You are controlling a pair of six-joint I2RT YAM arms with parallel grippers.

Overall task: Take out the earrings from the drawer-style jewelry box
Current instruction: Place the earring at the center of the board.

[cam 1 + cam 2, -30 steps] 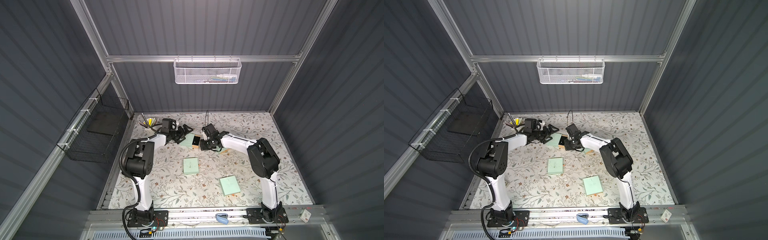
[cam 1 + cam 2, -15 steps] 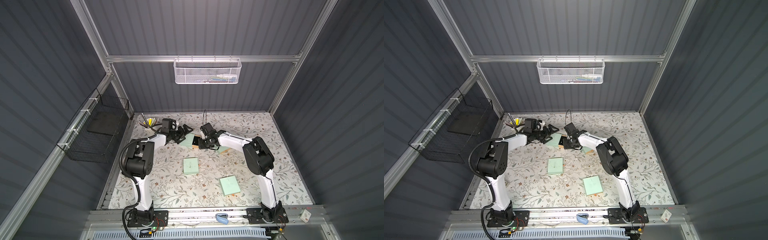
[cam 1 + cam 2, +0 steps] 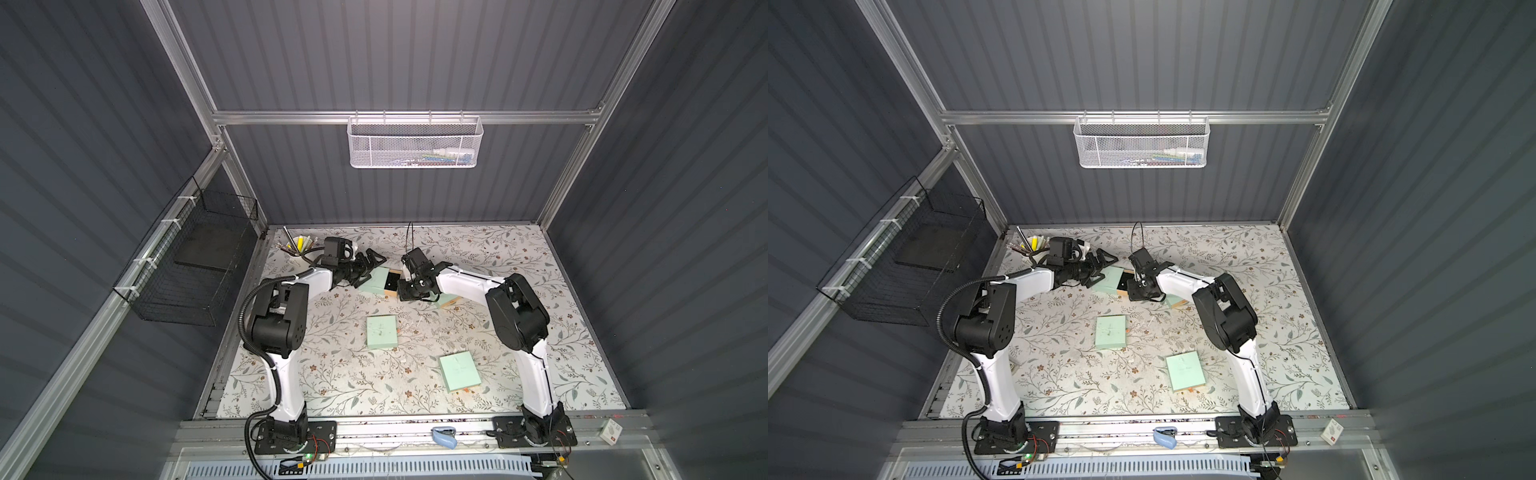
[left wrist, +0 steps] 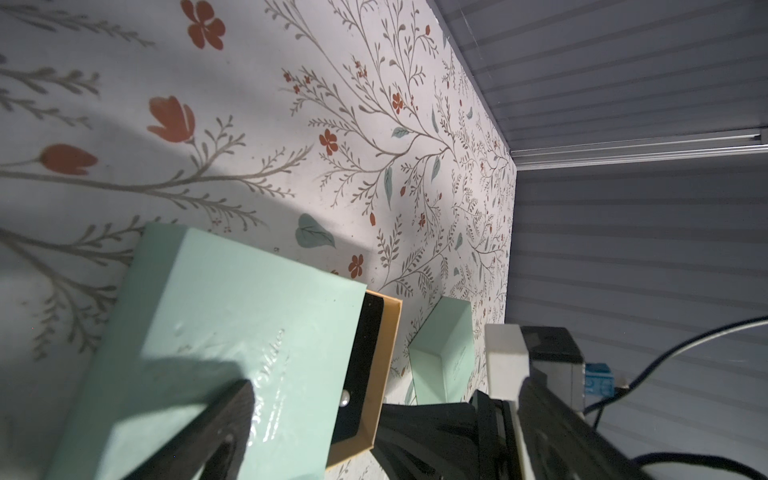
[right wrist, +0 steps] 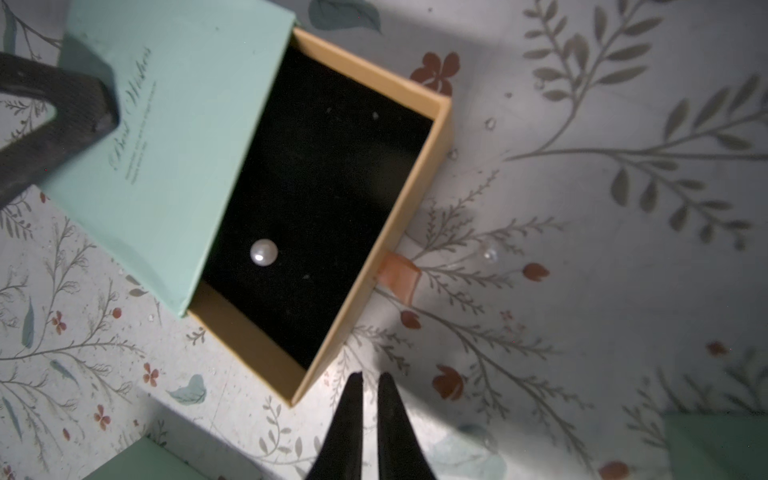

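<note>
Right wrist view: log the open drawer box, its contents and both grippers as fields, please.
box: mint-green cardboard sleeve with tan drawer slid partly out
lining: black pad
contents: only one white pearl stud earring visible, near the sleeve's mouth
right gripper: slightly open, empty, outside the drawer's corner
left gripper: open, one finger on the sleeve

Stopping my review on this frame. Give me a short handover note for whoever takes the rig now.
Left gripper: open, one finger resting on the mint sleeve.
Right gripper: slightly open, empty, just outside the drawer.
The drawer is pulled out; one pearl earring lies on its black lining.
Done: drawer opened. Left: lift that earring out.
A pale speck on the mat may be another earring; too small to tell.
</note>
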